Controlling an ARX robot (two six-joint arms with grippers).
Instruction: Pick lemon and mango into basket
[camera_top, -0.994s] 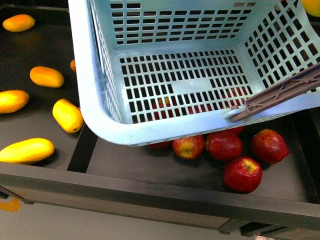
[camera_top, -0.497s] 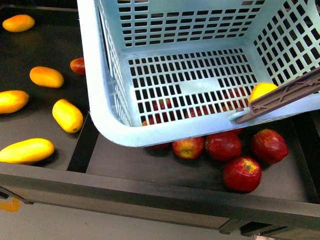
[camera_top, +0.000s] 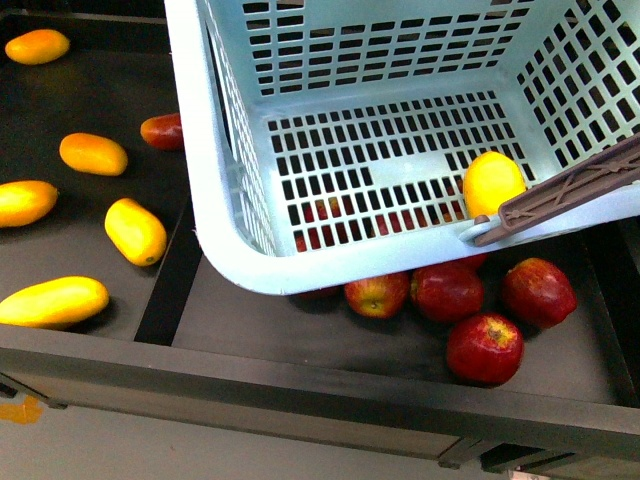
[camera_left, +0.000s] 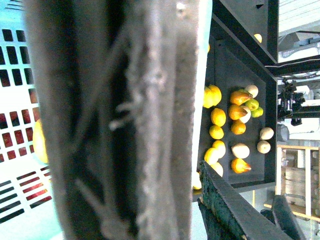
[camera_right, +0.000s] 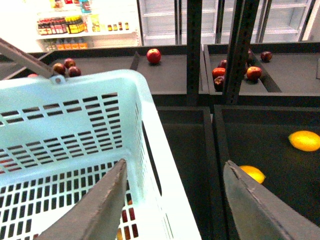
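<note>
Front view, lemon (camera_top: 493, 183): lay inside the basket (camera_top: 208, 200), on its slotted floor; close to the near wall, just beside the handle (camera_top: 565, 190); that half of the task judged done
Mango (camera_top: 135, 231): lay outside the basket, on the dark shelf (camera_top: 90, 100) beside its left wall; nearest to the basket of several alike, touching none; long axis slanted, roughly along that wall rather than toward it
Right gripper (camera_right: 175, 165): hung over the basket's rim; fingers (camera_right: 100, 205) spread apart, nothing between them; orange-yellow fruits (camera_right: 305, 140) showed beyond the basket's wall in the right wrist view
Left gripper: only part of a dark finger seen, at the lower right of its wrist view; left wrist view filled by the handle, blurred and very close; could not tell whether clamped on it
Coming move: mango lay across the basket's left wall from the free right gripper; judged a reach over that wall, fingers turned to close across the short width
Apples (camera_top: 485, 348): lay under and in front of the basket; no part of the task
</note>
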